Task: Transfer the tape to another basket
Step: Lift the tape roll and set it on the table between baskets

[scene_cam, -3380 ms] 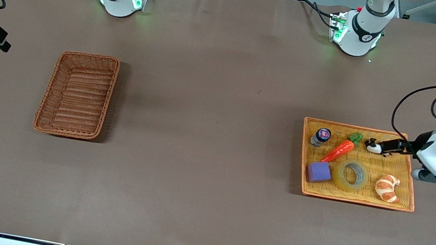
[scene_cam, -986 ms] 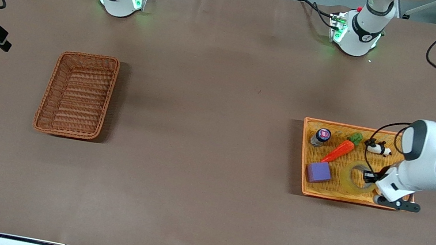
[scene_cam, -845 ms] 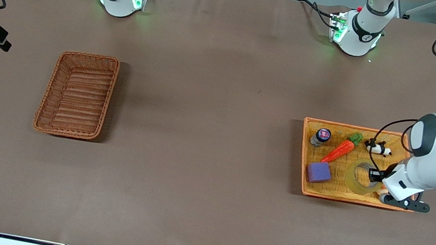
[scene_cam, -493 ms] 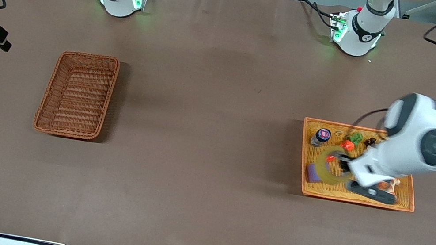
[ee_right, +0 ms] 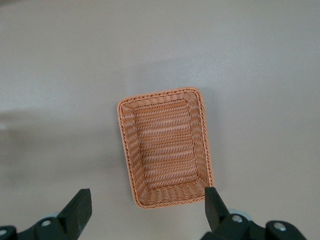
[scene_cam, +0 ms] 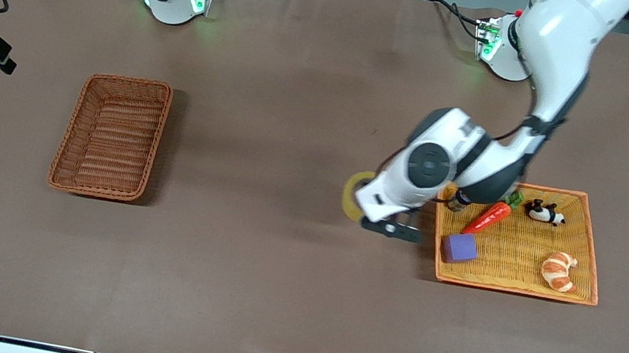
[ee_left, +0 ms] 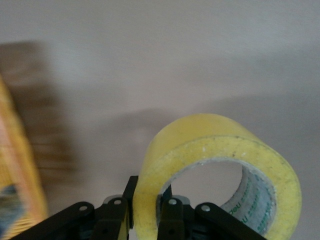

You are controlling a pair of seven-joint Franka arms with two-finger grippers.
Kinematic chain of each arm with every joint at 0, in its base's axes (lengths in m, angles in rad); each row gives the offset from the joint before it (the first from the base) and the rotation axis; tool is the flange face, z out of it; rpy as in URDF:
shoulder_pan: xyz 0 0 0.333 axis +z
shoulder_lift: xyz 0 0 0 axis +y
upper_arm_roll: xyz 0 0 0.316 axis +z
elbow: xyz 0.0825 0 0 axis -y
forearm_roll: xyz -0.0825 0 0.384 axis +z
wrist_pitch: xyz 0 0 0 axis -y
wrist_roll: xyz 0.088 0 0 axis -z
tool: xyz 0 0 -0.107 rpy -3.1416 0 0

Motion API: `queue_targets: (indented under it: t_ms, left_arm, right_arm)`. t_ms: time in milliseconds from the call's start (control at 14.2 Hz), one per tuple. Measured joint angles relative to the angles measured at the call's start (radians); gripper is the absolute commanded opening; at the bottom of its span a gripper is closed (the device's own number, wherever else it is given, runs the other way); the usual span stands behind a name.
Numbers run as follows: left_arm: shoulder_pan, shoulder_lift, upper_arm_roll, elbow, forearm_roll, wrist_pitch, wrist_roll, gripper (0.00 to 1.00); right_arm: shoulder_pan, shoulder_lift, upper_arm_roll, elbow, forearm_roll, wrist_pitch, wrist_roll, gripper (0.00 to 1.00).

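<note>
My left gripper (scene_cam: 362, 206) is shut on the wall of the yellowish tape roll (scene_cam: 352, 191) and holds it in the air over the bare table, just off the yellow-orange tray's edge that faces the right arm's end. In the left wrist view the tape (ee_left: 220, 160) stands on edge, its wall pinched between the black fingers (ee_left: 170, 217). The reddish-brown wicker basket (scene_cam: 111, 135) sits empty toward the right arm's end. It also shows in the right wrist view (ee_right: 165, 145). My right gripper (ee_right: 146, 210) is open high over the basket and waits.
The yellow-orange woven tray (scene_cam: 590, 248) holds a purple cube (scene_cam: 460, 247), a toy carrot (scene_cam: 492, 214), a croissant (scene_cam: 558, 270), a small panda figure (scene_cam: 543, 212) and a small jar (scene_cam: 458, 200). Brown table cloth lies between tray and basket.
My left gripper closed on the tape in the tray, lifted it and carried it off the tray toward the right arm's end. The right arm has not moved.
</note>
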Motion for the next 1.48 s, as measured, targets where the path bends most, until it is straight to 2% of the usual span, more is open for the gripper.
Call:
queue_targets:
  t_ms: [282,423,775,986,1127,1408,1479]
  left_arm:
    - [-0.122,0.142,0.003,0.177,0.000,0.006,-0.078,0.02]
    - [-0.175,0.190,0.006,0.230,0.000,0.035,-0.091,0.02]
    - [-0.248,0.239,0.018,0.262,0.000,0.124,-0.100,0.03]
    - [-0.250,0.262,0.020,0.264,0.000,0.186,-0.100,0.04]
    - [-0.256,0.300,0.020,0.267,0.000,0.237,-0.097,0.10]
    - [-0.260,0.333,0.016,0.287,0.000,0.249,-0.064,0.38]
    - [-0.261,0.333,0.011,0.293,0.000,0.249,-0.063,0.49]
  right_arm:
    - [0.000,0.020,-0.002,0.000,0.000,0.021,0.000,1.00]
    - [0.000,0.024,-0.002,0.000,0.000,0.024,0.000,1.00]
    - [0.000,0.025,0.002,0.000,0.000,0.024,-0.002,1.00]
    - [0.001,0.043,0.035,-0.001,0.000,0.044,-0.002,1.00]
    - [0.004,0.067,0.057,-0.003,0.000,0.070,-0.001,1.00]
    - [0.014,0.110,0.064,-0.003,0.000,0.109,-0.001,1.00]
    - [0.016,0.113,0.064,-0.003,0.000,0.109,-0.001,1.00]
